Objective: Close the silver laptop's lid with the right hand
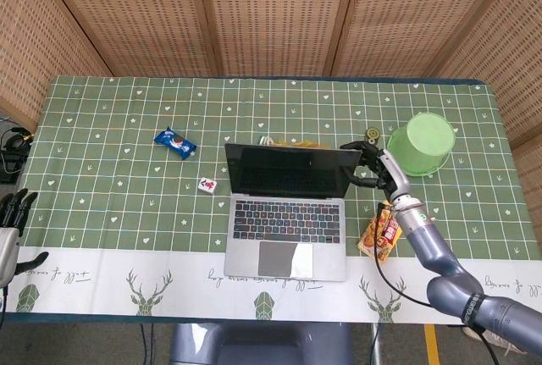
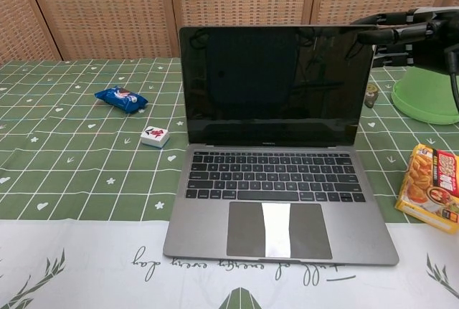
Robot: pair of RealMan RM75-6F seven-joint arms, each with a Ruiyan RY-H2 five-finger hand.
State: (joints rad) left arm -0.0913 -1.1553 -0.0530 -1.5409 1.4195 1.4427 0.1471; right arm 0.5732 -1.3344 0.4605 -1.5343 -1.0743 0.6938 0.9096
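Right hand point(image 1: 366, 166) reached in from the right side of the head view, its dark fingers point(image 2: 384, 34) closing around the top right corner of the silver laptop's point(image 1: 288, 212) lid; it held the lid edge between them. Left hand point(image 1: 12, 212) showed at the far left edge of the head view, fingers straight and apart, holding nothing.

Nearest the lower edge of the frame, the laptop sat at the centre of the green checked tablecloth point(image 1: 110, 187), its base reaching onto the white band. Its long axis ran left to right, the keyboard and trackpad faced the bottom of the frame, and the dark screen stood raised, close to upright in the chest view.

At the right, a snack packet point(image 1: 381, 231) lay just beside the base. Left of the laptop sat a small white tile point(image 1: 207, 185), and further back a blue wrapper point(image 1: 174, 141). Behind the hand at the upper right stood a green bowl point(image 1: 422, 143).
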